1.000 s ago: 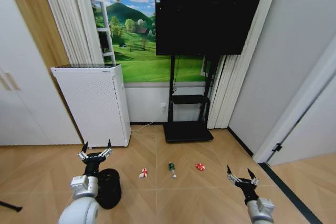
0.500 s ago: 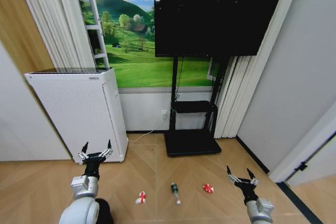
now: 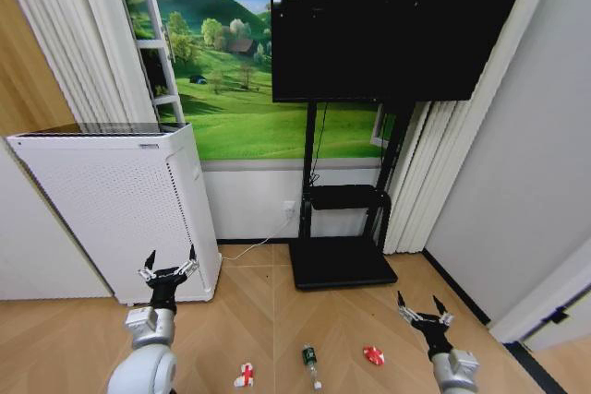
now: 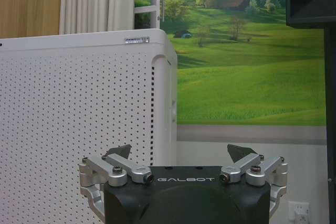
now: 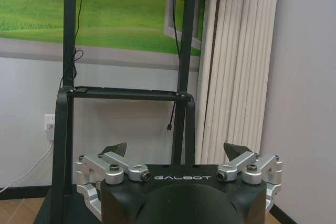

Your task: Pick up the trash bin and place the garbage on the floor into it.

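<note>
Ahead of me the wood floor (image 3: 259,320) lies open around the three bits of garbage (image 3: 244,375). The white perforated appliance (image 3: 111,209) blocks the way just beyond my left gripper (image 3: 167,267). The black TV stand (image 3: 340,256) closes off the wall side, with curtains (image 3: 434,173) to its right.

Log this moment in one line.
left gripper open, empty | right gripper open, empty | red-and-white wrapper, clear green-label bottle, red piece on floor

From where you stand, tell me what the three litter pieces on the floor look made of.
Crumpled wrapper: thin paper or foil by its creases, red and white; which one is unclear. Bottle: seemingly clear plastic, see-through body with a green label. Red piece: flattened, perhaps plastic film or card; too small to settle.
</note>
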